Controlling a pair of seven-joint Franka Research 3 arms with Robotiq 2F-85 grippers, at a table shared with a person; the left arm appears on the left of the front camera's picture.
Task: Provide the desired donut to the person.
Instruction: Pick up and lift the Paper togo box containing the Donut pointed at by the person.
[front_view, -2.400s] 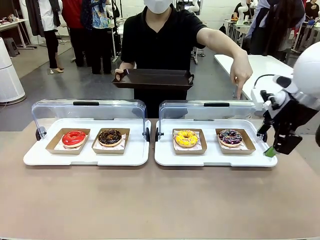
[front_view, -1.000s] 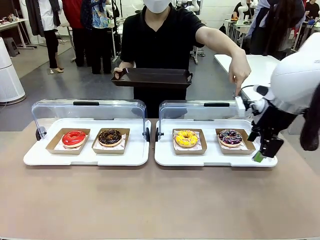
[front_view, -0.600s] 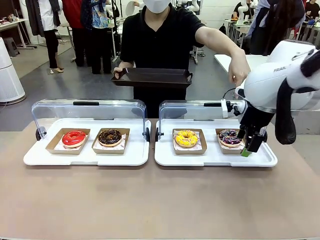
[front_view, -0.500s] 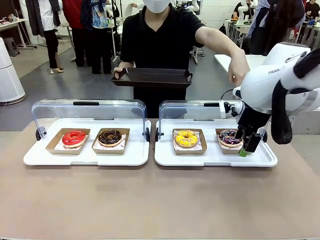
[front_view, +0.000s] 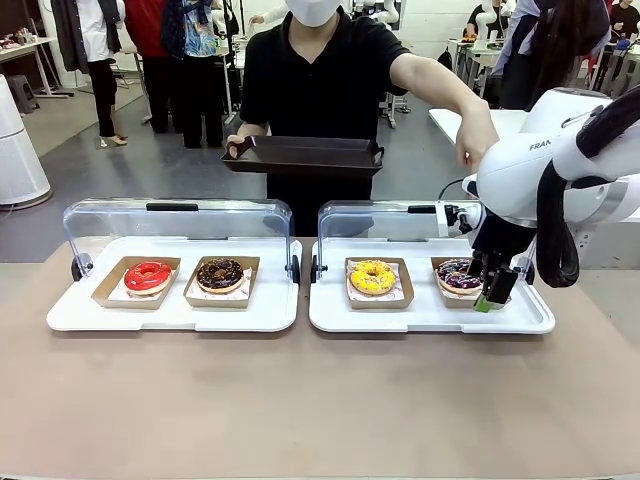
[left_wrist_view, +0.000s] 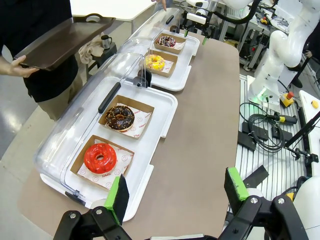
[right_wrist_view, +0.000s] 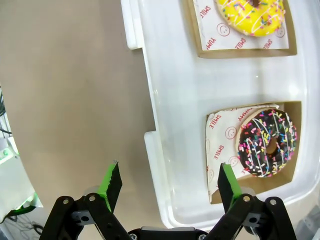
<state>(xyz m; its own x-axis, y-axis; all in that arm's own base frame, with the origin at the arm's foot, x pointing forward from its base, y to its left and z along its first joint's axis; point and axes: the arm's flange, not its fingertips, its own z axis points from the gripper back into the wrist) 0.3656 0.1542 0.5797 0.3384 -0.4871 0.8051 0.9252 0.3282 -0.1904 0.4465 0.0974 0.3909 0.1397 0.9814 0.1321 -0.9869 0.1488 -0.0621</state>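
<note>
- The right hand (front_view: 490, 295), jaws wide and empty, hangs over the near right rim of the white plastic tray (front_view: 430, 320), just beside the sprinkled chocolate donut (front_view: 460, 273) in its brown cardboard box (right_wrist_view: 285, 172). One finger is over the tan surface (front_view: 320, 400) outside the rim, so a straight descent would likely strike the rim.
- Pinching the donut itself could crush the icing.
- A lift toward the far side could meet the person's pointing hand (front_view: 478, 135).
- The left hand (left_wrist_view: 176, 189), likewise wide, holds nothing.
</note>
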